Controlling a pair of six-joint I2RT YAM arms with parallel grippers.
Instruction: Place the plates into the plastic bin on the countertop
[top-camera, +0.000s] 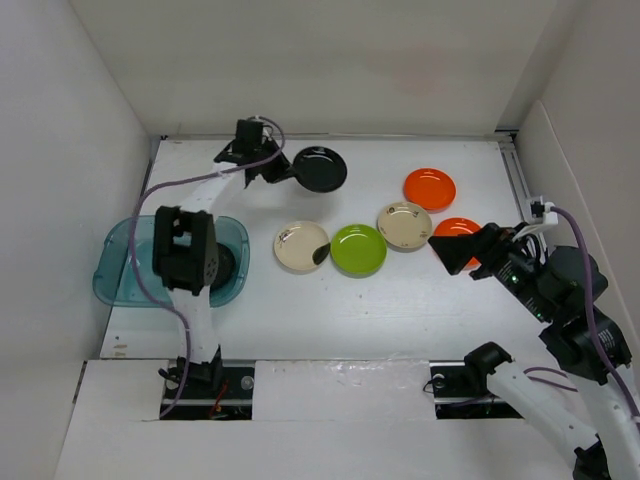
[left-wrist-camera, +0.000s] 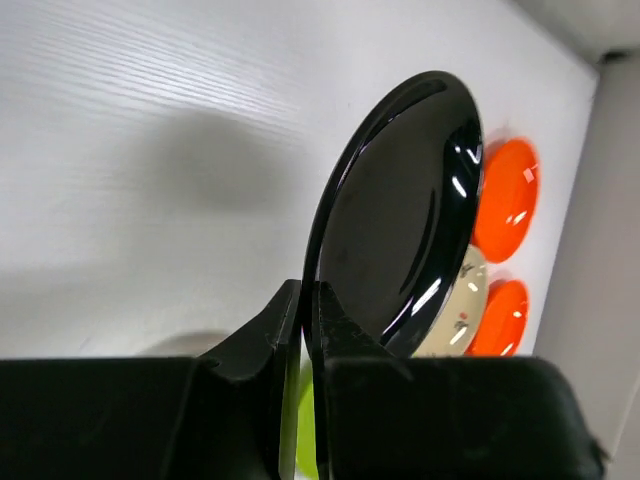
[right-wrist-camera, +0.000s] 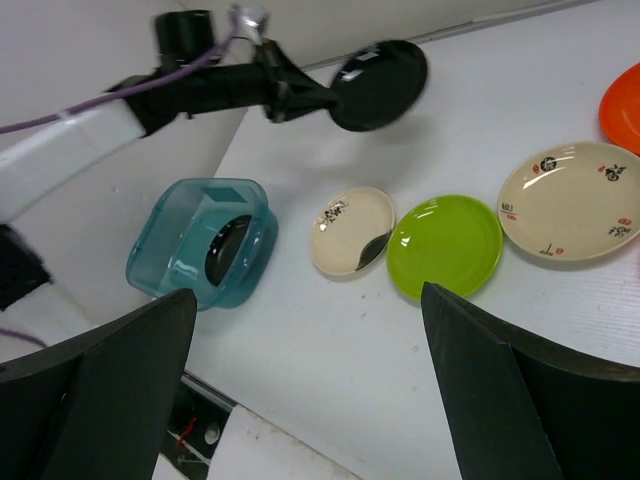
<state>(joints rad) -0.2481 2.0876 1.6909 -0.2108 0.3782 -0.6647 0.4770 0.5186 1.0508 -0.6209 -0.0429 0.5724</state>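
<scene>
My left gripper (top-camera: 285, 172) is shut on the rim of a black plate (top-camera: 320, 168) and holds it above the far countertop (top-camera: 400, 310); in the left wrist view the plate (left-wrist-camera: 400, 220) stands on edge between the fingers. The teal plastic bin (top-camera: 115, 275) at the left holds a second black plate (right-wrist-camera: 228, 250), partly hidden by the left arm from above. A cream plate (top-camera: 300, 245), a lime green plate (top-camera: 358, 249), another cream plate (top-camera: 404, 224) and an orange plate (top-camera: 429, 188) lie on the table. My right gripper (top-camera: 450, 250) is open and empty, over a second orange plate (top-camera: 458, 229).
White walls (top-camera: 80, 150) close in the table at the left, back and right. The left arm's elbow (top-camera: 185, 250) hangs over the bin. A metal rail (top-camera: 515, 170) runs along the right edge.
</scene>
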